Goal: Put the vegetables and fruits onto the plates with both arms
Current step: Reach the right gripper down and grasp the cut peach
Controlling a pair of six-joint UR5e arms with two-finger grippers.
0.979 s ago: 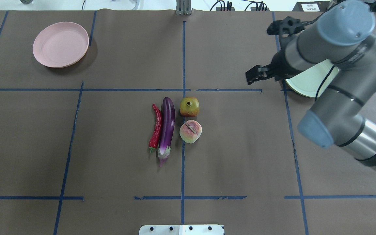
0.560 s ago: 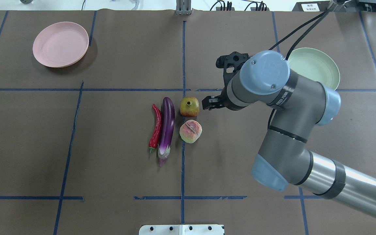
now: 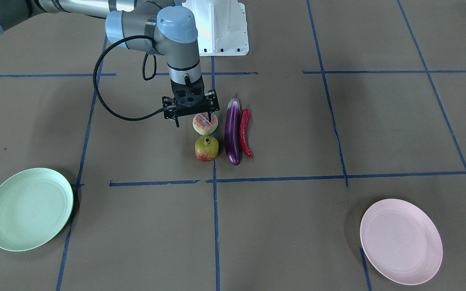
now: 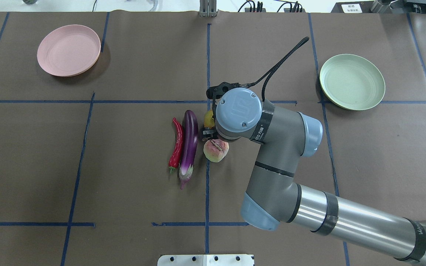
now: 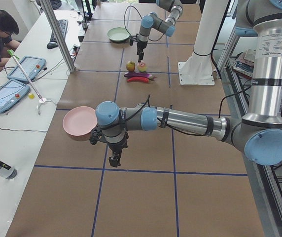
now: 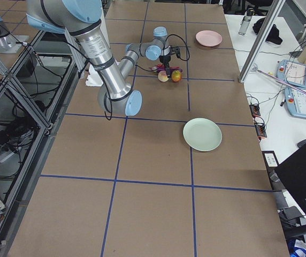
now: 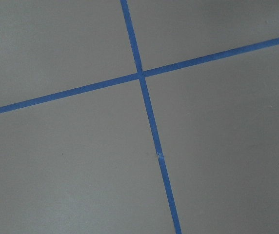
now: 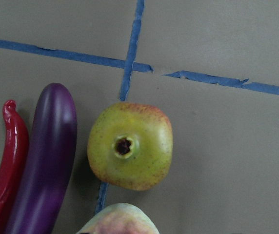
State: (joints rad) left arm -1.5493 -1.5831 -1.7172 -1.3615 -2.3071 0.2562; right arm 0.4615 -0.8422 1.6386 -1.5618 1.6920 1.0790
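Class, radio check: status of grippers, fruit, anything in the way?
Right gripper open, above peach. Left gripper far out left, open. Pink plate, green plate bare. Pomegranate, eggplant crowd the peach.

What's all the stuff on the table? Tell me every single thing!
eggplant: one, purple, table's middle
chili pepper: one, red, beside the eggplant
peach: one, pink and pale green, on the eggplant's other side
pomegranate: one, yellow-green with red, next to the peach
pink plate: one, empty, far left
green plate: one, empty, far right
table: one, brown, blue tape lines
right gripper: one, black, open, over the peach
left gripper: one, black, above bare table near the pink plate, open
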